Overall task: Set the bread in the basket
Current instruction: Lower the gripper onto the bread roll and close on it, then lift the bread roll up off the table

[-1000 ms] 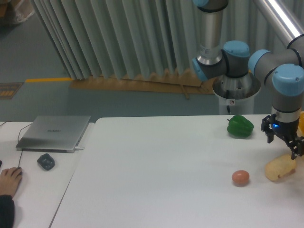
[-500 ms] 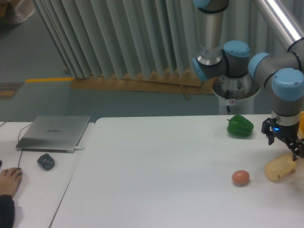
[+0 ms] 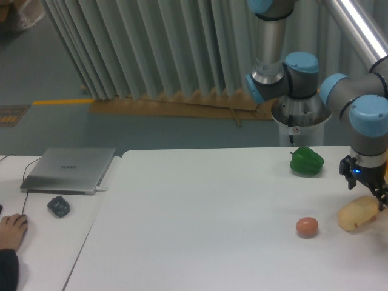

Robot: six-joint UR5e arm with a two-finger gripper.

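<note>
The bread, a pale tan oblong roll, lies tilted near the table's right edge, its higher end pointing up and right. My gripper hangs right above that higher end, partly cut off by the frame's right edge. Its dark fingers are open, still well above the roll's tip. They do not clamp the roll. The basket is hidden behind the arm or out of view at the right edge.
A small orange-brown egg sits just left of the bread. A green bell pepper rests farther back. The grey round robot base stands behind the table. Far left are a laptop, a dark mouse and a person's hand.
The gripper and wrist have shifted slightly right, toward the frame's edge. The bread has stayed at nearly the same spot; egg and pepper have not moved.
</note>
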